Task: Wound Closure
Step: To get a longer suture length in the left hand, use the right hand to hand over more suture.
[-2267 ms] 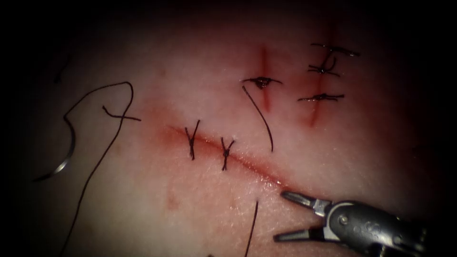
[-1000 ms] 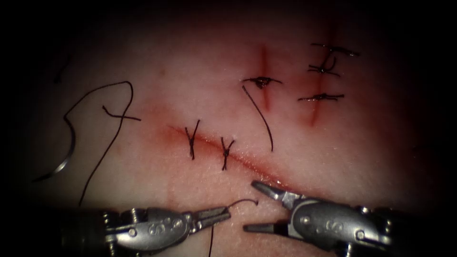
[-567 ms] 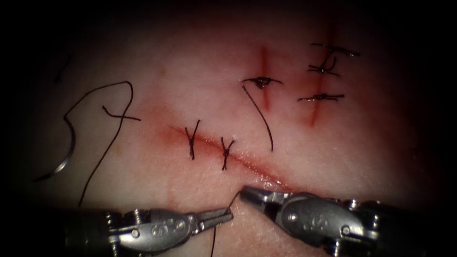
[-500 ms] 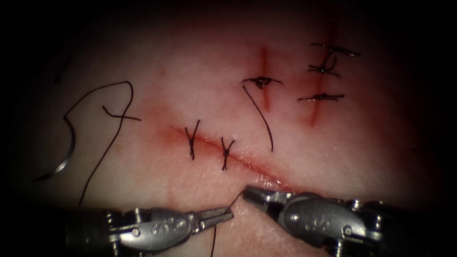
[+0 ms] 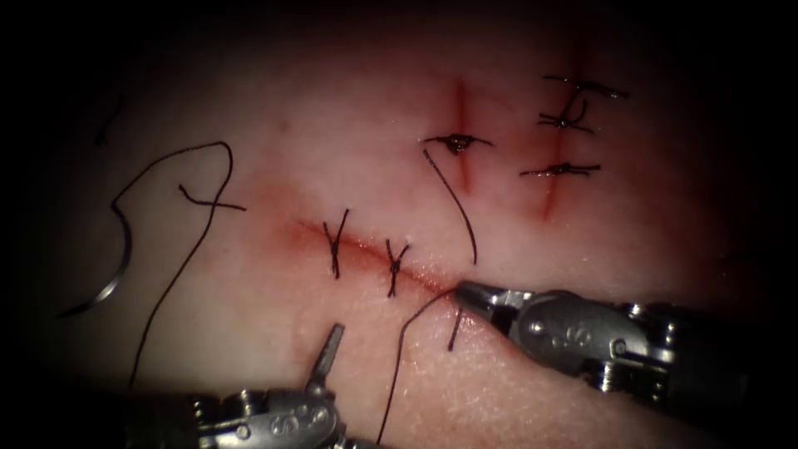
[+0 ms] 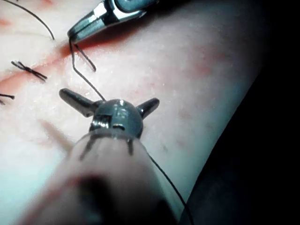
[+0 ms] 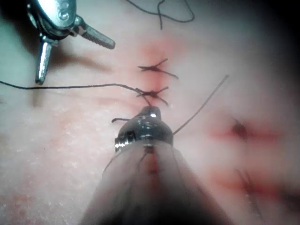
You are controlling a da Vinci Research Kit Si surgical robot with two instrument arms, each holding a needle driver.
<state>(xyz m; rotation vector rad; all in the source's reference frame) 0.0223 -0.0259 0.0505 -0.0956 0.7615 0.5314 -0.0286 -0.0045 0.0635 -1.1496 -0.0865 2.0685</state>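
Observation:
My right tool (image 5: 460, 293) comes in from the right, its jaws shut on the dark thread (image 5: 401, 337) right at the lower end of the long slanted cut (image 5: 432, 281). A short tail (image 5: 455, 331) hangs below those jaws. My left tool (image 5: 339, 378) stands open near the lower edge and holds nothing; one jaw points up, left of the thread. In the left wrist view its jaws (image 6: 108, 97) are spread wide, with the thread (image 6: 84, 79) running up to the right tool (image 6: 89, 26). The curved needle (image 5: 110, 284) lies free on the tissue, far left of the cut.
Two tied stitches (image 5: 335, 244) (image 5: 396, 268) cross the slanted cut. Two short upright cuts at the upper right carry stitches (image 5: 455, 142) (image 5: 562, 170). A loose thread end (image 5: 455, 208) lies near one. Thread from the needle loops over the left tissue (image 5: 187, 249).
The right tool closed on the thread end that the left tool held. The left tool opened and let go. The right tool then moved up toward the cut, drawing the thread along.

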